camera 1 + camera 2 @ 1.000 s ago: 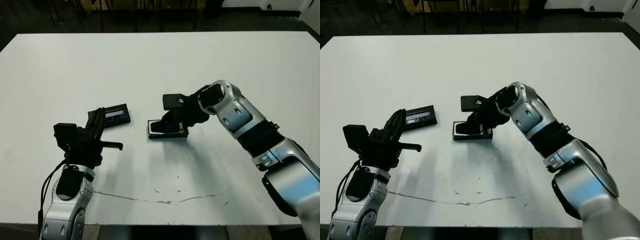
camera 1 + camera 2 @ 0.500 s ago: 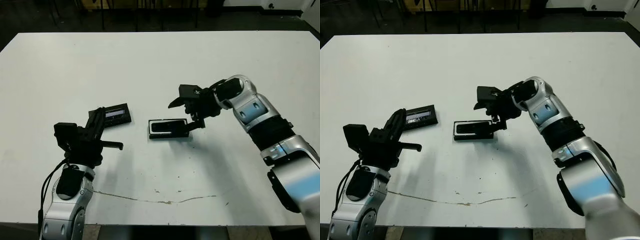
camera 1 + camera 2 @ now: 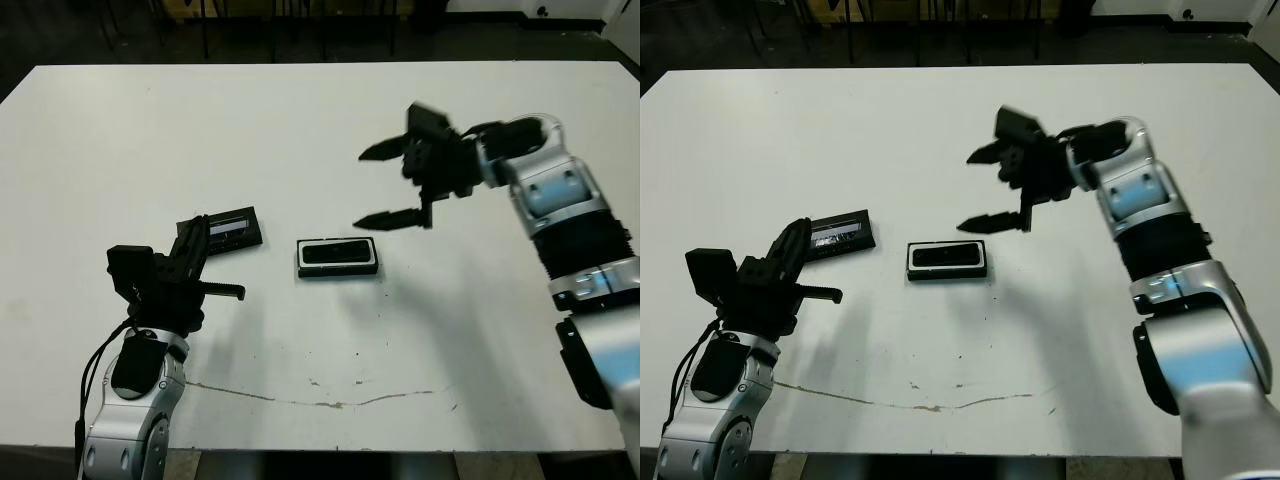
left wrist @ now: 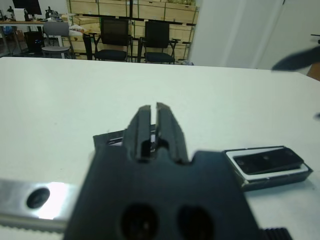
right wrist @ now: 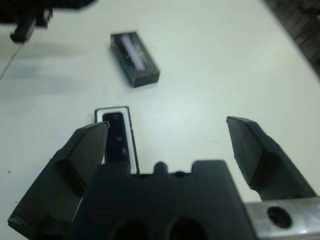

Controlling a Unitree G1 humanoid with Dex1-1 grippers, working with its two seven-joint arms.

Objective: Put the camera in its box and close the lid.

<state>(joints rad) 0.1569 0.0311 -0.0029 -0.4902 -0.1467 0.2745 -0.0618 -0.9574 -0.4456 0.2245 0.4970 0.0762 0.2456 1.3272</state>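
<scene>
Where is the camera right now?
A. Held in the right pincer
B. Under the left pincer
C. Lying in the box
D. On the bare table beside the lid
C: the camera lies inside the white-lined box, while the right pincer hangs open and empty above the table.

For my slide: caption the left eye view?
Camera sits in box; open right end effector above; lid beside.
</scene>
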